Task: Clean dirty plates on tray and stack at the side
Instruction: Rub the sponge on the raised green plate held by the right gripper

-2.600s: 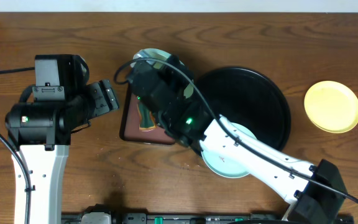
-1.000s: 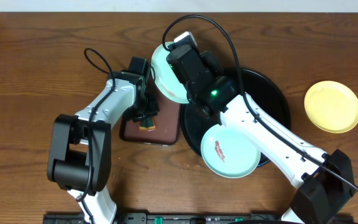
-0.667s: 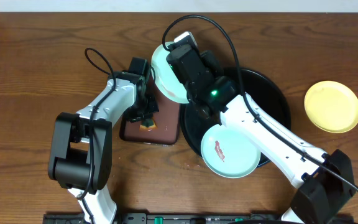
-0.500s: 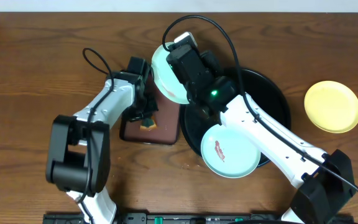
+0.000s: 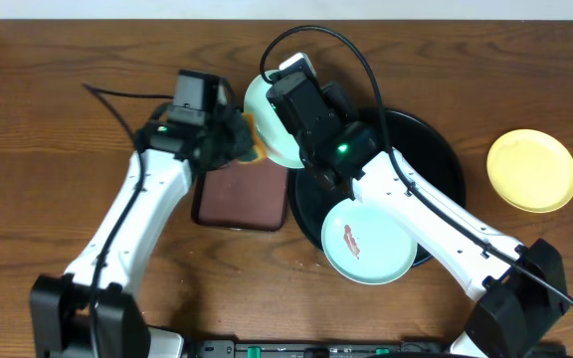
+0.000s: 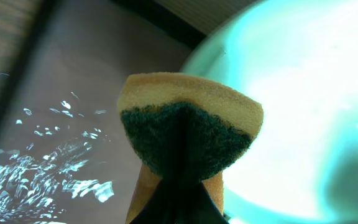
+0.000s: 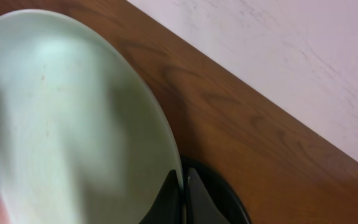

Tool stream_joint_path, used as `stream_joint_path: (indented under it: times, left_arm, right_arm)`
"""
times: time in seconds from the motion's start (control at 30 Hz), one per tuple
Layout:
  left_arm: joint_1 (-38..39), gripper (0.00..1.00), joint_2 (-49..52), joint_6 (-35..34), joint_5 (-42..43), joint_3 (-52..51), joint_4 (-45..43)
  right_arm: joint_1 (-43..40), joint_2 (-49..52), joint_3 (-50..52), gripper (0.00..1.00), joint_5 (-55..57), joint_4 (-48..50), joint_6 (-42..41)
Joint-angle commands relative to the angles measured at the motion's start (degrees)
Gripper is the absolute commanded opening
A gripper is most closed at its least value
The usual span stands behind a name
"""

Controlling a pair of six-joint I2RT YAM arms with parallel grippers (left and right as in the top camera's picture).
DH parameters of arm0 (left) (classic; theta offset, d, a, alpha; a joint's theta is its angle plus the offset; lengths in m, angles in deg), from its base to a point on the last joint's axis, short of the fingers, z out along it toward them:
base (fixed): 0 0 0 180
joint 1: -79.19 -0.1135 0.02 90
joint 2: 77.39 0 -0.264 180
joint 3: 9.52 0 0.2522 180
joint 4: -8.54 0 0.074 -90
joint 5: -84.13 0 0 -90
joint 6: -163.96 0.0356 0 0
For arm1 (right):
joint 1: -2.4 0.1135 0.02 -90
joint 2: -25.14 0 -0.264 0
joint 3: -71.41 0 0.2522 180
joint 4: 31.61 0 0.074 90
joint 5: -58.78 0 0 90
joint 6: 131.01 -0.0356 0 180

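Observation:
My right gripper [image 7: 183,194] is shut on the rim of a pale mint-green plate [image 7: 61,112], holding it tilted up over the left edge of the black tray [image 5: 441,164]. My left gripper [image 6: 179,196] is shut on a yellow sponge with a green scouring face [image 6: 188,124], raised right beside that plate [image 6: 303,93]. From overhead the sponge [image 5: 252,147] touches or nearly touches the held plate [image 5: 265,117]. A second mint plate [image 5: 369,242] with a red-brown smear lies on the tray's front rim. A pale yellow plate [image 5: 532,170] sits on the table at the right.
A rectangular brown tray with a black rim [image 5: 242,194] lies on the table under the sponge, left of the black tray; its surface shows wet streaks [image 6: 48,155]. A pale wall [image 7: 303,56] borders the table's far edge.
My left gripper closed on the sponge on the brown tray and lifted it up and right to the held plate. The right arm and its plate moved lower, then stayed put.

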Motion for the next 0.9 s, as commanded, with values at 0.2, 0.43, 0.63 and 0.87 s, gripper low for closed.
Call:
stream_joint_path:
  times: [0.2, 0.43, 0.63, 0.87]
  left_arm:
    - [5.3, 0.07, 7.7, -6.1, 2.4, 0.3, -7.6]
    - [4.6, 0.07, 7.9, -4.4, -6.4, 0.3, -6.3]
    - [4.5, 0.07, 7.9, -4.2, -13.2, 0.3, -2.2]
    - [3.7, 0.07, 6.0, -4.2, -17.4, 0.3, 0.5]
  right_arm:
    - [-0.5, 0.2, -0.4, 0.01, 0.4, 0.0, -1.3]
    - [0.7, 0.2, -0.4, 0.01, 0.4, 0.0, -1.2]
    - [0.7, 0.2, -0.4, 0.01, 0.4, -0.6, -1.2]
    - [0.7, 0.2, -0.4, 0.01, 0.4, -1.4, -1.1]
